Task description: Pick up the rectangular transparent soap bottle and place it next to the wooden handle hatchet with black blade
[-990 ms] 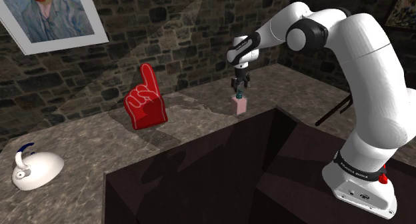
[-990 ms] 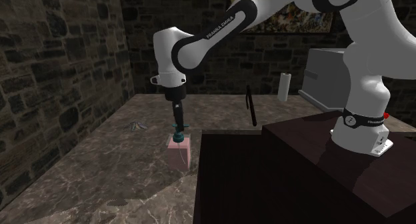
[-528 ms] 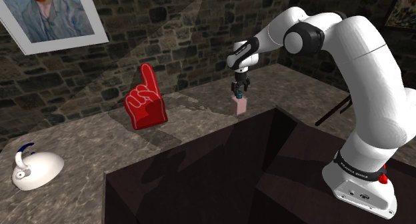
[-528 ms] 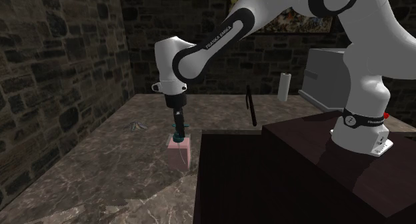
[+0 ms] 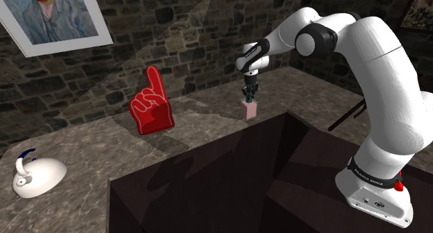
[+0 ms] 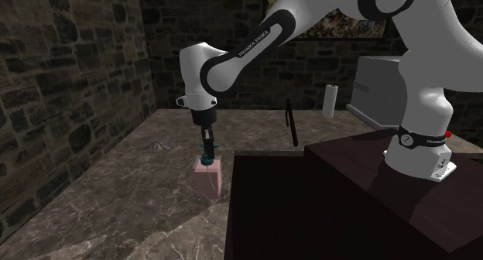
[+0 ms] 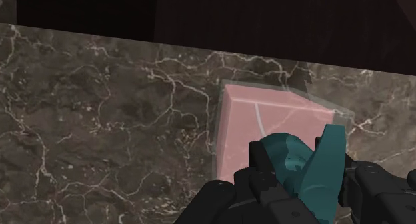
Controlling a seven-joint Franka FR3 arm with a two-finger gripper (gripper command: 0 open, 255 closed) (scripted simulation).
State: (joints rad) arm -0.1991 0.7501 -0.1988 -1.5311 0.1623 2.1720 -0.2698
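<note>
The rectangular clear bottle of pink soap [image 7: 267,116] stood upright on the dark marbled surface [image 7: 100,123], directly beneath the jaws. They were clamped on its teal pump head [image 7: 300,166].

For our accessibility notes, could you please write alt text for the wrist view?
The black end effector clasps the teal pump of a clear rectangular soap bottle with pink contents, standing upright on a dark marbled counter beside a dark box.

Portrait [image 5: 52,15] cut by the edge, soap bottle [image 7: 267,123] pump — half hidden by gripper [image 7: 310,168].
</note>
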